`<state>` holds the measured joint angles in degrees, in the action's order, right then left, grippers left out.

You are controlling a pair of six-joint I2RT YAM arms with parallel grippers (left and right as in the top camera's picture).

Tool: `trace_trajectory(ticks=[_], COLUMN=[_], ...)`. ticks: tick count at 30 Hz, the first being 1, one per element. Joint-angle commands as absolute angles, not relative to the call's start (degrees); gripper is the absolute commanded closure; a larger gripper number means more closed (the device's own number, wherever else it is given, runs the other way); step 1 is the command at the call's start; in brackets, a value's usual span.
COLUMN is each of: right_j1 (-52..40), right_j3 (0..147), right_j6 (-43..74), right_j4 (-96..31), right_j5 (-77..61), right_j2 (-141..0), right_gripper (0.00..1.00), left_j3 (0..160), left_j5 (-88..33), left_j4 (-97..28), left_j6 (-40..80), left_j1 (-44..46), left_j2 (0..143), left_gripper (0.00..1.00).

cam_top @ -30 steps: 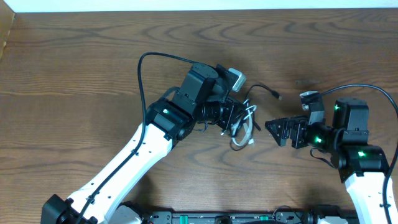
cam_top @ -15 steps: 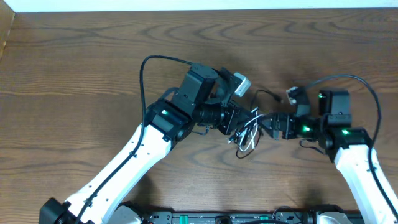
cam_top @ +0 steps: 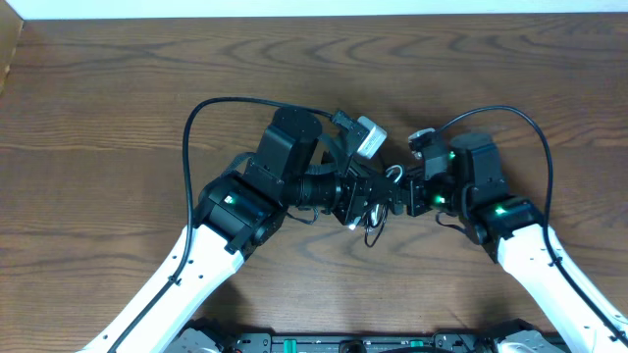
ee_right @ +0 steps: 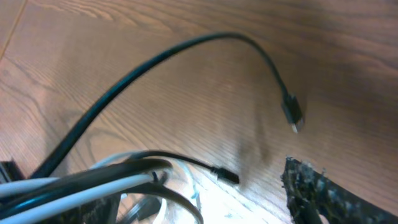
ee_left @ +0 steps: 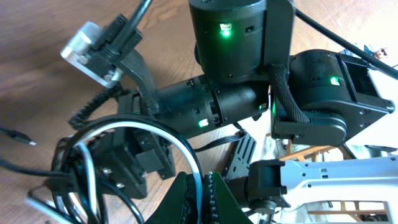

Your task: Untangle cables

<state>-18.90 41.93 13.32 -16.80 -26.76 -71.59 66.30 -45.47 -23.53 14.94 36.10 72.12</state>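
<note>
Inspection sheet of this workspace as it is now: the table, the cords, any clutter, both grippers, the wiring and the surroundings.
Surface: brown wood-grain table, no damage seen.
Job's things: thin black cord and thin white cord are caught in one tangle between the arms; a black plug end trails free of it.
Clutter: nothing seen.
Grippers: left gripper is shut on the tangle; right gripper is open beside it, with nothing seen clamped.
Cables: a thick black wire arches over the left arm and a second wire over the right, both apart from the cords.
Surroundings: white strip beyond the far table edge; black rail at the near edge.
</note>
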Motion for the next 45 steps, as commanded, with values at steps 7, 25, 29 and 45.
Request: trace_trajectory(ticks=[7,25,29,45], right_j1=[-20.7,-19.6,-20.4,-20.4], right_j3=[43.0,43.0,43.0,42.9], right_j6=[22.2,21.9,15.2,23.4], right_j4=[-12.9,-25.7,-24.5,-22.3], right_j5=[-18.6,-22.0,-31.0,-6.6], right_j2=[-72.0,-73.4,-73.4,-73.4], right_gripper=[0.78,0.55,0.49,0.99], left_j3=[67.0,67.0,67.0,67.0], left_j5=[-47.1,-25.4,-46.9,-46.1], left_j4=[-26.0,-41.8,-30.8,-27.3], left_j6=[15.4,14.2,11.2,12.9], left_j1=[35.9,35.9,35.9,35.9], left_j2=[71.1,71.2,71.2,71.3], left_gripper=[0.93,0.93,0.93,0.93])
